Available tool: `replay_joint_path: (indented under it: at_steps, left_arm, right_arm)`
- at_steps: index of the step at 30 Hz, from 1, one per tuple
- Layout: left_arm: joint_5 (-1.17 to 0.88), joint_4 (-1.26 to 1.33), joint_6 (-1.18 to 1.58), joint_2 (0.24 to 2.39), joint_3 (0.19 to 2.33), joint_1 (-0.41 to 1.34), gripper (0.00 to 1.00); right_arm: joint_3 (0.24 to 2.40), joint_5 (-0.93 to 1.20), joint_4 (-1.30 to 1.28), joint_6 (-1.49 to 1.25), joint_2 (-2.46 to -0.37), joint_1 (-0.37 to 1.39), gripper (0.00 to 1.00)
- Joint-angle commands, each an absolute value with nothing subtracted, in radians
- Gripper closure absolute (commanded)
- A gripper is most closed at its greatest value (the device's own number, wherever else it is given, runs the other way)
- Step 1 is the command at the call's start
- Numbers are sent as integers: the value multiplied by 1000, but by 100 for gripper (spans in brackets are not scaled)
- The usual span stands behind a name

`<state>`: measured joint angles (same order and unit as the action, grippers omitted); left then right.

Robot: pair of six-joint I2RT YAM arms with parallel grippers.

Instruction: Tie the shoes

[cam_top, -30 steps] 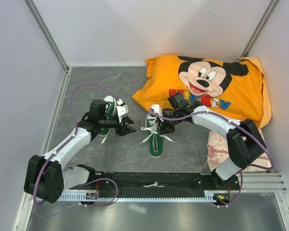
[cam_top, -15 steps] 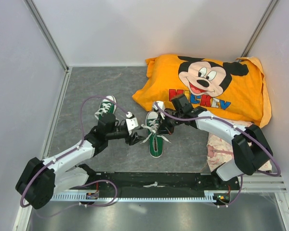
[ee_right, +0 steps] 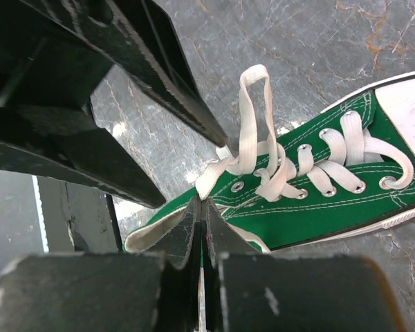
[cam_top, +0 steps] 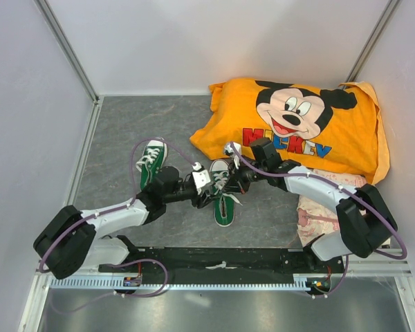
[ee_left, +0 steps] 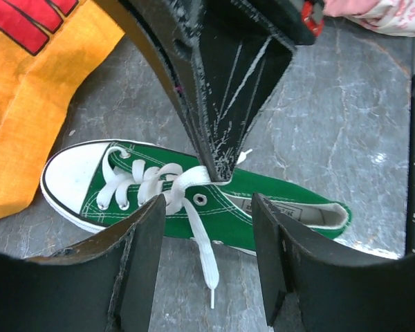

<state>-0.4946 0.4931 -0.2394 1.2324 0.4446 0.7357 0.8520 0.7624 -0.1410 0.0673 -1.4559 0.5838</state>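
1. Your R gripper (ee_right: pixel 200 202): jaws closed tight, tips pressed together at the top eyelets of the centre shoe (cam_top: pixel 223 207), on the edge of its opening. A lace (ee_right: pixel 209 174) runs right up to the tips, but neither wrist cam lets you tell if it's actually nipped.
2. Your L gripper (ee_left: pixel 209 204): jaws wide apart, nothing in them. It sits low beside the same shoe, coming in from the L. In its wrist cam the upper eyelets show btwn its fingers, w/ the R gripper's tips just beyond.
3. The centre shoe stands on its sole on the grey table (cam_top: pixel 124 124). Toe cap points away from the arm bases, near the edge of the orange Mickey cloth (cam_top: pixel 297 131); heel toward the bases.
4. Laces on it are untied. One lace loop (ee_right: pixel 254 104) stands up above the eyelets. A loose lace end (ee_left: pixel 206 266) trails off the shoe's side onto the table.
5. The second shoe (cam_top: pixel 150 155) is on the far-L side of the L arm, on its sole. Neither gripper touches it.
6. A pinkish cloth (cam_top: pixel 317 207) lies under the R arm, apart from both shoes.
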Motion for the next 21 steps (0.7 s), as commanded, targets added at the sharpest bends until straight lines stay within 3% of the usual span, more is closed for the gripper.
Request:
replay_joint_path:
  at_steps: [1,13,21]
  left_arm:
    - [-417,604,-196,1273,457,741,40]
    - [-454,666,-161,1330,451,742,44]
    - [-476,686,-123,1355,454,742,57]
  right_arm:
    - [835,778,-60,12,-1417,577,100]
    - [792,770,51,-104,-1411,574,100]
    - [746,741,176,-238,-1413,574,100]
